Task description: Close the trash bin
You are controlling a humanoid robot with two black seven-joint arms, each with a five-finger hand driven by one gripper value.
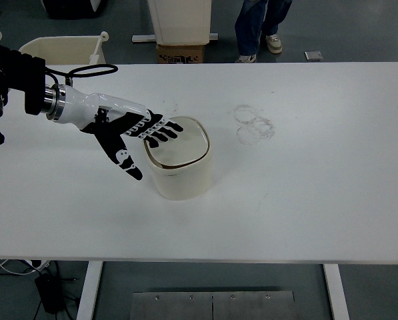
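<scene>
A small cream trash bin (180, 175) stands on the white table (305, 187), left of the middle. Its swing lid (182, 142) lies flat in the rim. My left hand (135, 133) reaches in from the left with the fingers spread flat. Its fingertips (164, 131) rest on the lid's left part, and the thumb hangs down beside the bin's left wall. The hand holds nothing. The right arm is out of view.
Faint ring marks (254, 123) stain the table right of the bin. Beyond the far edge stand a cardboard box (181, 53), a cream tub (59, 51) and a person's legs (260, 27).
</scene>
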